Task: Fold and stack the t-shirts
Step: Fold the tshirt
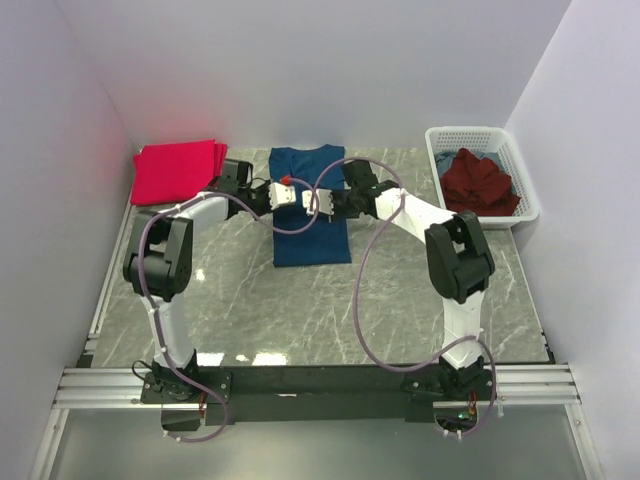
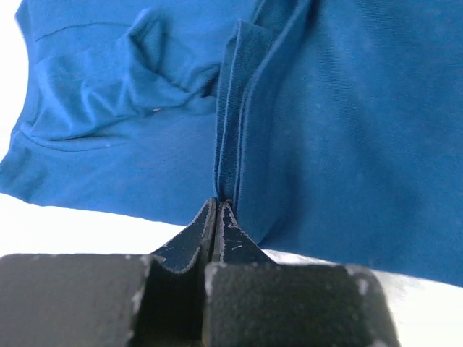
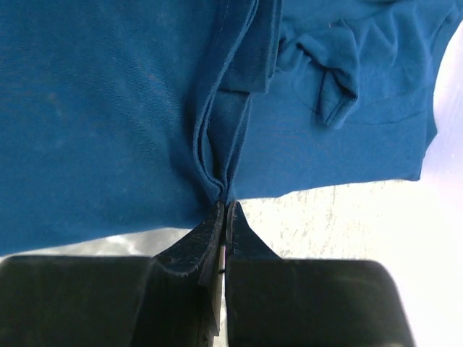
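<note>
The navy blue t-shirt (image 1: pixel 312 240) lies as a long narrow strip on the marble table, collar end at the back. My left gripper (image 1: pixel 296 196) and right gripper (image 1: pixel 310 203) are at its opposite long edges, about halfway along, tips well apart. In the left wrist view the left gripper (image 2: pixel 219 206) is shut on a raised fold of the blue cloth (image 2: pixel 347 130). In the right wrist view the right gripper (image 3: pixel 225 206) is shut on a bunched fold of the same cloth (image 3: pixel 94 108). No print shows.
A stack of folded pinkish-red t-shirts (image 1: pixel 178 170) lies at the back left corner. A white lattice basket (image 1: pixel 480 133) at the back right holds a crumpled dark maroon t-shirt (image 1: pixel 478 182). White walls enclose the table on three sides.
</note>
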